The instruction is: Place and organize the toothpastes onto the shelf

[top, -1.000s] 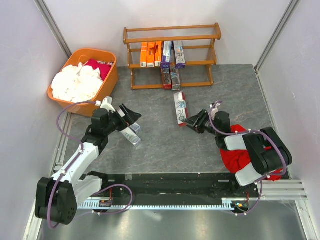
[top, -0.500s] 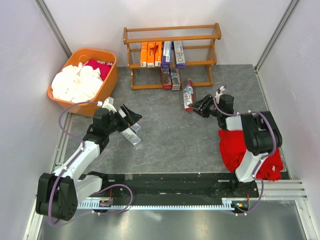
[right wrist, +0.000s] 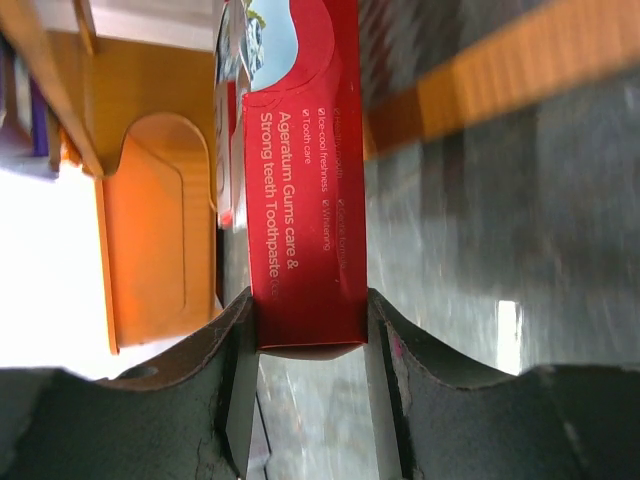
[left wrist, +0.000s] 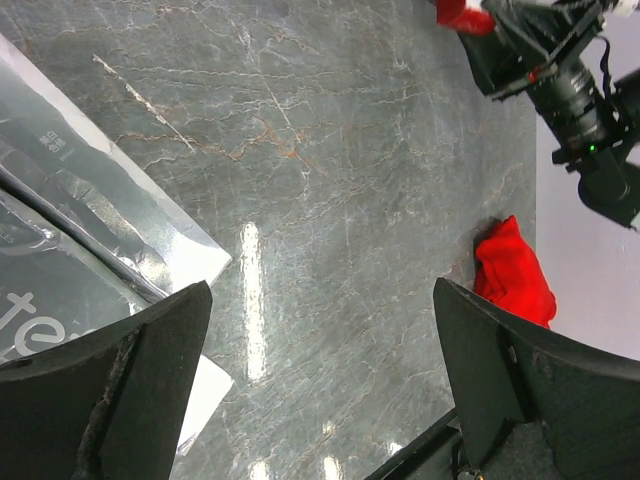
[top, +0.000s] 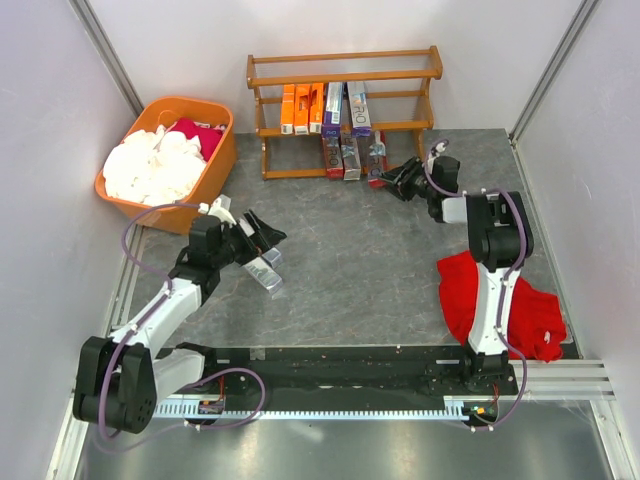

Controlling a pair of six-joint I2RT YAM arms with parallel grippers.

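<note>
The wooden shelf [top: 400, 127] stands at the back. Its middle tier holds orange toothpastes [top: 301, 108] and purple-and-white ones [top: 346, 106]; two red-and-silver cartons [top: 341, 157] stand on the bottom tier. My right gripper [top: 392, 181] [right wrist: 308, 330] is shut on a red toothpaste carton [top: 376, 160] [right wrist: 305, 200], held at the bottom tier just right of those two, by a shelf rail [right wrist: 520, 70]. My left gripper [top: 262, 240] [left wrist: 322, 290] is open, hovering just over silver-grey cartons [top: 266, 273] [left wrist: 90, 220] that lie flat on the table.
An orange tub [top: 222, 163] of white and red cloths sits at the back left. A red cloth [top: 497, 305] [left wrist: 515, 272] lies on the table's right side under the right arm. White walls close in both sides and the back.
My right gripper has carried the red carton from mid-table back to the shelf's bottom tier. The left arm has barely moved.
</note>
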